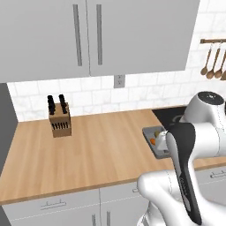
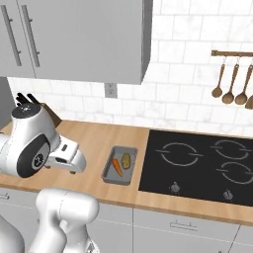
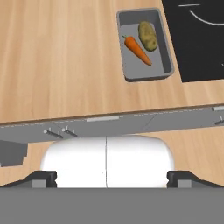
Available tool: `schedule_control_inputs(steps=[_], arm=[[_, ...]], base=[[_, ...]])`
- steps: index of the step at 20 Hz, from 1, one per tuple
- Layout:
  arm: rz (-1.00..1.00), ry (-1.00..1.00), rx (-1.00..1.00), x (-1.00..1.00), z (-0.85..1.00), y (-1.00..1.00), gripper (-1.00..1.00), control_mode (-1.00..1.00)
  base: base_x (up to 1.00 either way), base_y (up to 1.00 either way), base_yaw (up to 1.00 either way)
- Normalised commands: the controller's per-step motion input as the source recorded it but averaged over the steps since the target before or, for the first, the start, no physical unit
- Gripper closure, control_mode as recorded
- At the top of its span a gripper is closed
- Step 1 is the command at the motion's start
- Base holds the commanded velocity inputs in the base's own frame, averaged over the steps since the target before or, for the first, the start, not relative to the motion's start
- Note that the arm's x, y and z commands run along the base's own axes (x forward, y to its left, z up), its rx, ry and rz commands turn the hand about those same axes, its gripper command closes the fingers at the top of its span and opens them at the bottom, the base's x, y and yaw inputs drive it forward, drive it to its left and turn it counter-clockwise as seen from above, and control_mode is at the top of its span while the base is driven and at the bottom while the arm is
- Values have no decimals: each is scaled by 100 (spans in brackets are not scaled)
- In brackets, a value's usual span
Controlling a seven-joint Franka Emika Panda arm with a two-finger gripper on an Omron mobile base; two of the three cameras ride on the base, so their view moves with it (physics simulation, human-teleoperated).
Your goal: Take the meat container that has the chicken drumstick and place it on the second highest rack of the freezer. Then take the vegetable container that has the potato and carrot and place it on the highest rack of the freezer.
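Vegetable container [image 3: 144, 46] on the counter [image 3: 61, 57], well beyond the end effector [image 3: 107, 176]

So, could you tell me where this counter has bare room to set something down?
The widest free patch is the wooden counter between the knife block and the grey tray. It is tighter where the tray, holding the carrot and potato, sits close beside the cooktop.

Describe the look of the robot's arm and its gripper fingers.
The arm is glossy white with rounded, bulbous segments. One link carries a long dark grey panel, and a joint cap is a dark disc with a small round mark. The fingertips are small, dark and blocky. No cables show.
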Motion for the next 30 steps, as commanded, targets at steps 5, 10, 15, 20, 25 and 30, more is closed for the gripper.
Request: schedule_control_inputs(steps=[5, 10, 15, 20, 25, 30], arm=[[-2, -22, 4, -5, -28, -36, -100, -100], [-38, -1, 22, 56, -45, -99, -100, -100], [-53, 0, 28, 31, -49, -100, -100, -100], [-52, 4, 21, 37, -59, -77, -100, -100], [-29, 2, 28, 51, -37, -13, -100, -100], [-11, 0, 22, 45, -18, 4, -100, -100]], base=[[0, 0, 0], [0, 0, 0], [0, 0, 0], [0, 0, 0], [0, 0, 0], [0, 0, 0]])
